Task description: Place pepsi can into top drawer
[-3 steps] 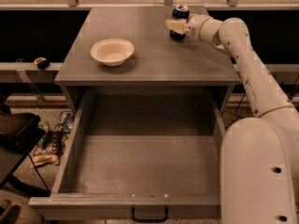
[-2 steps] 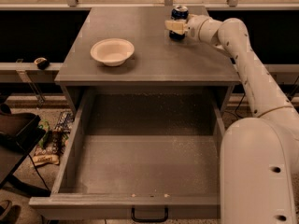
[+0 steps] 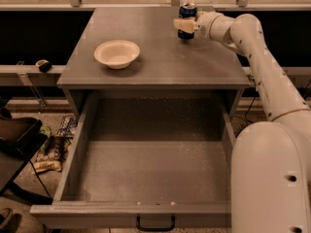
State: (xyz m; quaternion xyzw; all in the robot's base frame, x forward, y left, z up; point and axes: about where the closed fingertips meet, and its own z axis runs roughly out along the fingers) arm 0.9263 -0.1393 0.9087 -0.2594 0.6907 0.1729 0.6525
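The pepsi can (image 3: 187, 12) is dark blue with a silver top. It is upright at the back right of the grey cabinet top (image 3: 160, 57). My gripper (image 3: 185, 25) reaches in from the right and is shut on the can's middle, with a pale finger (image 3: 183, 25) across its front. The can's base is just off the tabletop; it is lifted. The top drawer (image 3: 150, 174) is pulled fully open below the front edge. Its speckled grey floor is bare and its small black handle (image 3: 155, 223) is at the bottom.
A white bowl (image 3: 116, 53) sits on the left of the cabinet top. My white arm (image 3: 262, 67) runs down the right side, and the robot's body (image 3: 272, 178) stands beside the drawer's right wall. Clutter and a dark chair (image 3: 19, 140) lie on the floor at the left.
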